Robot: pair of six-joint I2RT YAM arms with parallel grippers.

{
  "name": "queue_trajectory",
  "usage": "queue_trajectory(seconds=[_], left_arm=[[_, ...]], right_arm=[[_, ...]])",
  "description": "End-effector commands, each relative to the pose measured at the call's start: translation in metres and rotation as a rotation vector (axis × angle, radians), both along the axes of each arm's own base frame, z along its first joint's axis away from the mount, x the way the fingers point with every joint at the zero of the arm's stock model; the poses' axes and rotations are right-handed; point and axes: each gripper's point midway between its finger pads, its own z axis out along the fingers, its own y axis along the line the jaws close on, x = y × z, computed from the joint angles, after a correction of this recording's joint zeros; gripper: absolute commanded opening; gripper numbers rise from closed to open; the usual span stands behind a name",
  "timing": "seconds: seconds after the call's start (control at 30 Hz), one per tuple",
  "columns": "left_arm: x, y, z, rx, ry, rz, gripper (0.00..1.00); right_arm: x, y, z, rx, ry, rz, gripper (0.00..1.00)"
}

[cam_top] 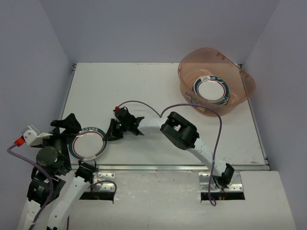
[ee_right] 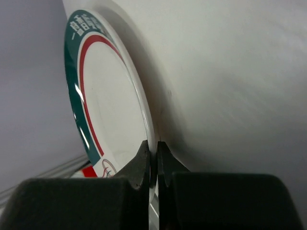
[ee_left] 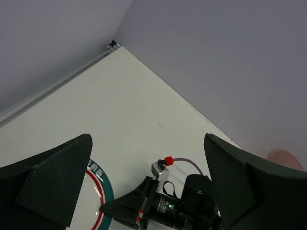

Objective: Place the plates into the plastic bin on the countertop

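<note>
A white plate (cam_top: 88,143) with a teal-lettered rim and a red ring lies at the near left of the countertop (cam_top: 144,86). My right gripper (cam_top: 113,130) is shut on its right rim; in the right wrist view both pads (ee_right: 143,160) pinch the plate's edge (ee_right: 112,100). My left gripper (cam_top: 72,143) is wide open over the plate's left side, its fingers (ee_left: 53,175) apart with nothing between them; the plate's rim (ee_left: 103,199) shows low in that view. The pinkish bin (cam_top: 242,76) stands at the far right with another plate (cam_top: 211,90) inside.
Lavender walls (cam_top: 153,28) close in the countertop on three sides. A metal rail (cam_top: 182,167) runs along the near edge. The right arm's elbow (cam_top: 180,130) and purple cable (cam_top: 218,129) lie across the middle. The bin's rim (ee_left: 285,157) shows at the left wrist view's right edge.
</note>
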Motion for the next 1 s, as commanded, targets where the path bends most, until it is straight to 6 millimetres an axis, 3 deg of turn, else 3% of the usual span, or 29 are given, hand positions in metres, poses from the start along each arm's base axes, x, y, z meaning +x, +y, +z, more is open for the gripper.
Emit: queue_trajectory(seconds=[0.0, 0.03, 0.1, 0.17, 0.2, 0.27, 0.33, 0.37, 0.4, 0.47, 0.5, 0.53, 0.63, 0.73, 0.97], left_arm=[[0.000, 0.000, 0.007, -0.003, -0.034, -0.004, 1.00], [0.000, -0.001, 0.008, -0.002, -0.037, -0.007, 1.00], [0.001, -0.002, 0.008, 0.002, -0.036, -0.013, 1.00], [0.002, -0.004, 0.007, 0.008, -0.031, -0.023, 1.00], [0.003, -0.004, 0.007, 0.011, -0.029, -0.028, 1.00], [0.003, -0.005, 0.007, 0.014, -0.028, -0.035, 1.00], [0.003, -0.006, 0.008, 0.016, -0.031, -0.038, 1.00], [0.003, -0.006, 0.007, 0.017, -0.030, -0.040, 1.00], [0.004, -0.007, 0.008, 0.018, -0.035, -0.042, 1.00], [0.004, -0.008, 0.009, 0.020, -0.036, -0.048, 1.00], [0.004, -0.008, 0.009, 0.023, -0.035, -0.051, 1.00], [0.004, -0.009, 0.009, 0.024, -0.035, -0.055, 1.00], [0.005, -0.011, 0.009, 0.031, -0.034, -0.069, 1.00], [0.005, -0.012, 0.009, 0.034, -0.033, -0.077, 1.00], [0.008, -0.015, 0.008, 0.044, -0.026, -0.094, 1.00]], right_arm=[[0.016, -0.047, 0.081, -0.076, -0.251, -0.002, 0.00], [0.024, -0.058, 0.132, -0.040, -0.332, -0.020, 0.00], [0.050, -0.086, 0.171, -0.045, -0.438, -0.073, 0.00], [0.088, -0.148, 0.245, -0.040, -0.538, -0.208, 0.00], [0.111, -0.182, 0.261, -0.053, -0.547, -0.287, 0.00], [0.156, -0.255, 0.278, -0.092, -0.538, -0.449, 0.00], [0.194, -0.357, 0.295, -0.167, -0.524, -0.695, 0.00], [0.194, -0.362, 0.286, -0.183, -0.507, -0.701, 0.00], [0.209, -0.433, 0.288, -0.205, -0.455, -0.902, 0.00], [0.209, -0.495, 0.264, -0.225, -0.349, -1.068, 0.00], [0.209, -0.547, 0.256, -0.216, -0.283, -1.223, 0.00], [0.205, -0.577, 0.246, -0.217, -0.240, -1.319, 0.00], [0.199, -0.626, 0.232, -0.253, -0.202, -1.468, 0.00], [0.207, -0.634, 0.233, -0.285, -0.216, -1.464, 0.00], [0.215, -0.643, 0.187, -0.385, -0.137, -1.420, 0.01]])
